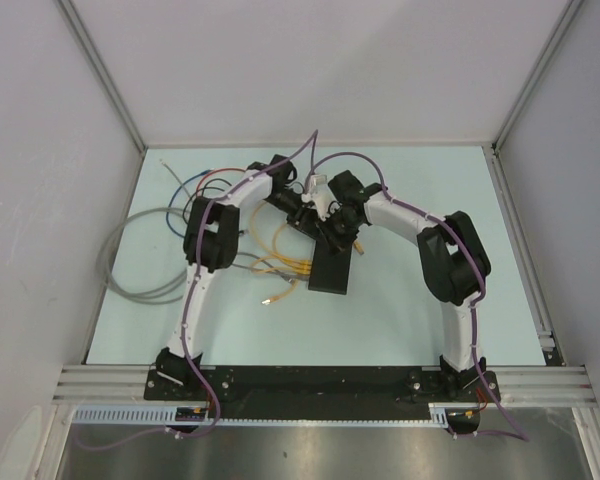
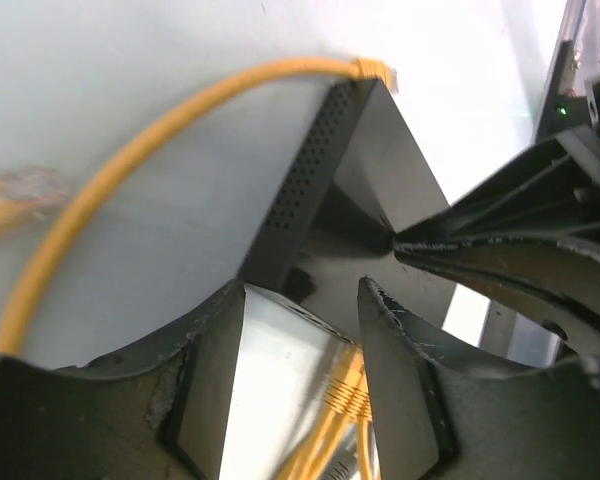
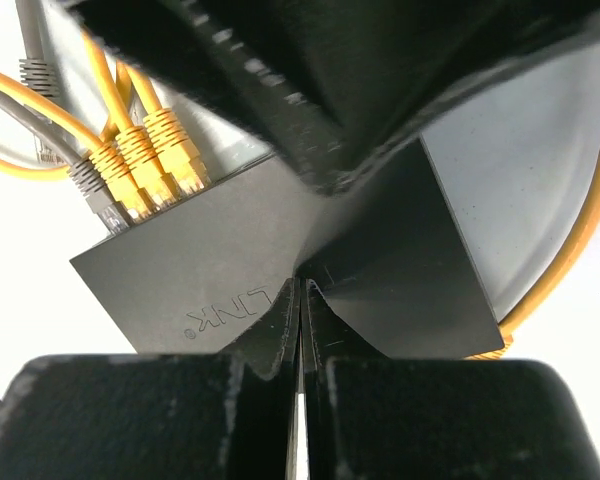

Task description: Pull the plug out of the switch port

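The black switch [image 1: 332, 272] lies flat at mid-table, with "LINK" printed on its top [image 3: 210, 270]. Three yellow plugs [image 3: 145, 160] and a grey plug [image 3: 95, 195] sit in the sockets along one long edge. My right gripper [image 3: 302, 285] is shut and empty, its tips pressing down on the switch's top [image 2: 395, 240]. My left gripper [image 2: 300, 290] hovers over the socket edge with its jaws apart. The yellow plugs [image 2: 345, 400] show between its fingers, close to the right-hand one, and nothing is clamped. Both grippers crowd together above the switch [image 1: 325, 220].
A loose yellow cable [image 2: 130, 160] arcs round the switch and ends in a free plug [image 2: 375, 70] by its far corner. Grey cable loops [image 1: 140, 260] and thin blue and red wires [image 1: 195, 190] lie at the left. Enclosure walls stand round the table.
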